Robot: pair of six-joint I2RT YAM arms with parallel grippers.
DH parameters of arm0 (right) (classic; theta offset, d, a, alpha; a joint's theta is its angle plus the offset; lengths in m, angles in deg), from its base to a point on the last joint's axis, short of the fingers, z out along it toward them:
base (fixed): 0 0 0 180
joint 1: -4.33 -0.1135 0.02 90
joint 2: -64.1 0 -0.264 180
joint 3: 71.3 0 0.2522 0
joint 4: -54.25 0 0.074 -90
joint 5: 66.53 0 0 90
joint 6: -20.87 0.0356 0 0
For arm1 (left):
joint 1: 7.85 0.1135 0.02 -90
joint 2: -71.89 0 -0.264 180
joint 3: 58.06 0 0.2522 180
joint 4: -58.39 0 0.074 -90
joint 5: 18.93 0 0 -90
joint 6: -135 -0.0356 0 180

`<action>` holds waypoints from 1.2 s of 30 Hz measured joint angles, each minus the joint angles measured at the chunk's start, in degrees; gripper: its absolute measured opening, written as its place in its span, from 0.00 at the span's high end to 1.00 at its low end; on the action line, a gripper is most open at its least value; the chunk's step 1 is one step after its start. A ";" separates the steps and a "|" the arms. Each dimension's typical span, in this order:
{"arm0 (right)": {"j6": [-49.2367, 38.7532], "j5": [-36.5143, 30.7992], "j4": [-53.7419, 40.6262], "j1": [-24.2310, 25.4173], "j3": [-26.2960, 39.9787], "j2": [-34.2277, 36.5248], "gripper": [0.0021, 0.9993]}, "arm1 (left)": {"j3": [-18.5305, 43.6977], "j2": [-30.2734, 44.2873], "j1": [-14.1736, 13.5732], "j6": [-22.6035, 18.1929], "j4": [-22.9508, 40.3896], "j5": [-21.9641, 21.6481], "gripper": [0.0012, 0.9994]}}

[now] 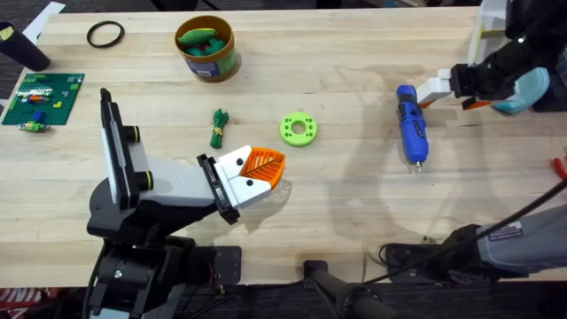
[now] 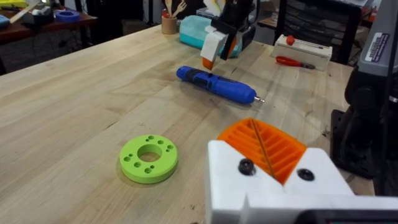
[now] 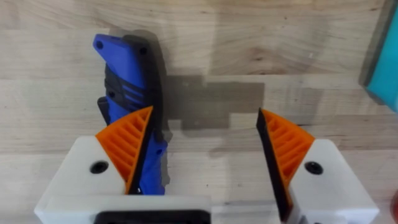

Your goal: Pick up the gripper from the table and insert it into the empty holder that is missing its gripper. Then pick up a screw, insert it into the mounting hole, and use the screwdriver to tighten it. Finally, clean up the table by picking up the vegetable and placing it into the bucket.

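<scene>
On the wooden surface [image 1: 354,204] we see the blue screwdriver [image 1: 410,124] lying flat at the right side, with its thin metal bit pointing toward the near edge. The right end effector [image 1: 436,92] is just beside the upper end of the screwdriver, on its right. Its two white fingers with orange pads stand clearly apart. In the right wrist view the screwdriver [image 3: 134,106] lies partly behind one orange pad [image 3: 127,146] and not in the middle of the gap, and we cannot say for sure whether that pad touches it.

The left arm is at the near left of the surface, with its upright black plate. Its white gripper [image 1: 254,175] with the orange ribbed fingers is at the front end of the arm, next to the black collar; the two fingers are closed together. The left wrist view shows this gripper [image 2: 273,168] very close.

The dark green vegetable [image 1: 218,127] lies on the surface, between the bucket [image 1: 206,50] and the left arm, well apart from both end effectors. A lime-green disc [image 1: 299,129] lies just to its right.
</scene>
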 joint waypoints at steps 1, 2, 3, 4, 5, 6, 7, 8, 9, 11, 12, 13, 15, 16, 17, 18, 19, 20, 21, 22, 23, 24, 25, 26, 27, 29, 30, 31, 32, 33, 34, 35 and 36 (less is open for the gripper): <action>-0.03 0.05 0.02 -0.08 0.00 0.34 0.00 | 0.00 0.00 0.01 0.06 -0.09 -0.02 0.99; -0.01 0.06 -0.26 -0.09 0.00 0.57 0.00 | 0.00 0.00 0.02 0.07 -0.10 -0.04 0.99; 0.06 0.06 -0.48 -0.06 0.00 0.70 0.00 | 0.00 0.00 0.02 0.09 -0.10 -0.04 0.99; 0.21 0.05 -0.59 -0.03 0.00 0.81 0.00 | 0.00 0.00 0.02 0.09 -0.10 -0.03 0.99; 0.43 0.04 -0.61 -0.01 0.00 0.89 0.00 | 0.00 0.00 0.02 0.09 -0.10 -0.03 0.99; 0.60 0.04 -0.65 0.02 0.00 0.92 0.00 | 0.00 0.00 0.02 0.09 -0.10 -0.03 0.99; 0.68 0.04 -0.82 0.02 0.00 0.94 0.00 | 0.00 0.00 0.02 0.11 -0.10 -0.03 0.99; 0.68 0.04 -1.00 0.02 0.00 0.94 0.00 | 0.00 0.00 0.02 0.12 -0.10 -0.03 0.99; 0.67 0.04 -1.06 0.02 0.00 0.93 0.00 | 0.00 0.00 0.02 0.12 -0.10 -0.03 0.99; 0.67 0.06 -1.15 0.02 0.00 0.84 0.00 | 0.00 0.00 0.02 0.12 -0.10 -0.03 0.99; 0.67 0.06 -1.31 0.02 0.00 0.65 0.00 | 0.00 0.00 0.02 0.12 -0.10 -0.03 0.99; 0.67 0.06 -1.95 0.02 0.01 0.30 0.00 | 0.00 0.00 0.02 0.12 -0.10 -0.03 0.99; 0.67 0.04 -3.68 0.02 0.02 -0.75 0.00 | 0.00 0.00 0.02 0.13 -0.10 -0.03 0.99; 0.67 0.04 -4.47 0.02 0.02 -1.40 0.00 | 0.00 0.00 0.02 0.18 -0.10 -0.03 0.99; 0.67 0.06 -5.29 0.02 0.09 -2.09 0.00 | 0.00 0.00 0.02 0.23 -0.10 -0.03 0.99; 0.67 0.06 -6.14 0.01 0.26 -2.81 0.00 | 0.00 0.00 0.02 0.26 -0.10 -0.03 0.99; 0.67 0.06 -6.70 -0.01 0.42 -3.52 0.00 | 0.00 0.00 0.02 0.27 -0.10 -0.03 0.99; 0.67 0.06 -6.98 -0.07 0.57 -4.20 0.00 | 0.00 0.00 0.02 0.27 -0.10 -0.04 0.99; 0.67 0.05 -7.12 -0.21 0.73 -4.94 0.00 | 0.00 0.00 0.02 0.27 -0.10 -0.04 0.99; 0.67 0.04 -7.20 -0.40 0.86 -5.79 0.00 | 0.00 0.00 0.02 0.27 -0.10 -0.03 0.99; 0.67 0.03 -7.30 -0.73 0.92 -6.71 0.00 | 0.00 0.00 0.02 0.27 -0.10 -0.03 0.99; 0.66 0.05 -7.46 -1.26 0.95 -7.76 0.00 | 0.00 0.00 0.02 0.27 -0.10 -0.03 0.99; 0.66 0.08 -7.58 -1.87 0.98 -8.73 0.00 | 0.00 0.00 0.02 0.27 -0.09 -0.03 0.99; 0.67 0.15 -7.66 -2.57 1.05 -9.64 0.00 | 0.00 0.00 0.02 0.27 -0.09 -0.03 0.99; 0.67 0.42 -7.70 -3.34 1.14 -10.46 0.00 | 0.00 0.00 0.02 0.27 -0.10 -0.03 0.99; 0.67 1.53 -7.71 -4.73 1.32 -11.41 0.00 | 0.00 0.00 0.02 0.27 -0.10 -0.03 0.99; 0.67 2.49 -7.71 -5.54 1.43 -11.62 0.00 | 0.00 0.00 0.02 0.27 -0.10 -0.04 0.99; 0.67 3.35 -7.65 -6.20 1.51 -11.66 0.00 | 0.00 0.00 0.02 0.27 -0.10 -0.04 0.99; 0.67 4.14 -7.50 -6.82 1.53 -11.64 0.00 | 0.00 0.00 0.02 0.27 -0.10 -0.03 0.99; 0.68 4.96 -7.33 -7.43 1.53 -11.61 0.00 | 0.00 0.00 0.02 0.27 -0.10 -0.03 0.99; 0.69 5.72 -7.15 -7.90 1.53 -11.57 0.00 | 0.00 0.00 0.02 0.27 -0.10 -0.03 0.99; 0.71 6.56 -6.97 -8.32 1.53 -11.53 0.00 | 0.00 0.00 0.02 0.27 -0.10 -0.03 0.99; 0.74 7.32 -6.86 -8.62 1.53 -11.50 0.00 | 0.00 0.00 0.02 0.27 -0.10 -0.03 0.99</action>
